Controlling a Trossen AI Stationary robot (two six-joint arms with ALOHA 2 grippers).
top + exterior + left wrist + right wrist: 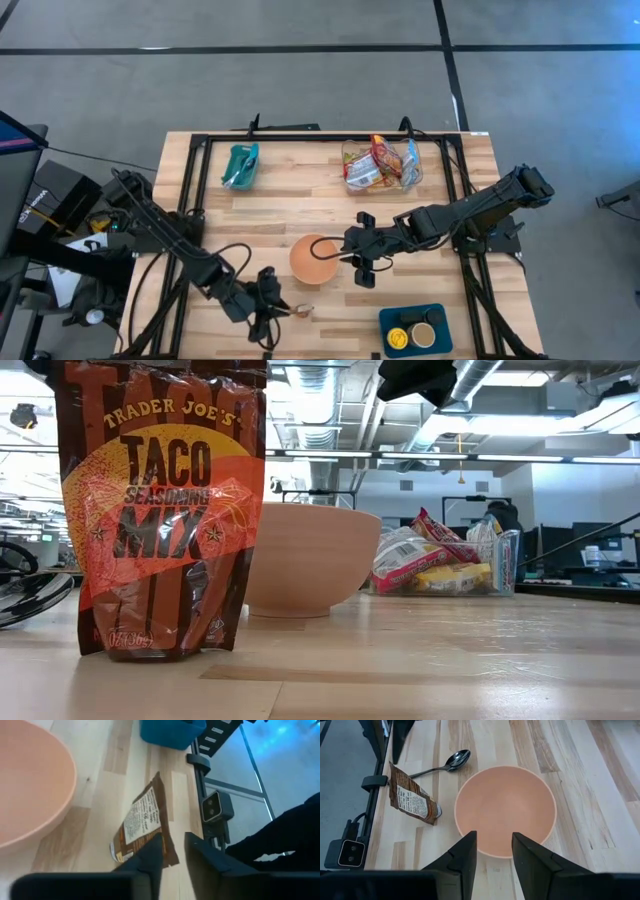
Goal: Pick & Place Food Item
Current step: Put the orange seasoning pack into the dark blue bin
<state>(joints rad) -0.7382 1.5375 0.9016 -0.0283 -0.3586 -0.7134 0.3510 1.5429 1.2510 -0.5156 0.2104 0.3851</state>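
Note:
A brown and orange taco seasoning packet (165, 510) stands upright on its bottom edge on the wooden table, near the front edge (303, 310). A salmon-pink bowl (315, 258) sits just behind it. My left gripper (173, 855) is at the packet's top edge (167, 855), its fingers a narrow gap apart. My right gripper (494, 852) hovers open above the bowl's right rim (510, 854) with nothing between its fingers. My left gripper comes slanting down from the table's left, its fingers on either side of the packet's top corner (170, 859). One finger (150, 857) overlaps that edge and bare table shows in the gap. I cannot tell whether it touches the packet.
A metal spoon (445, 764) lies on the table next to the packet and bowl. A clear bin of snack packs (380, 163) stands at the far right and a teal tray (240, 165) at the far left. A blue tray with cans (415, 330) is near right.

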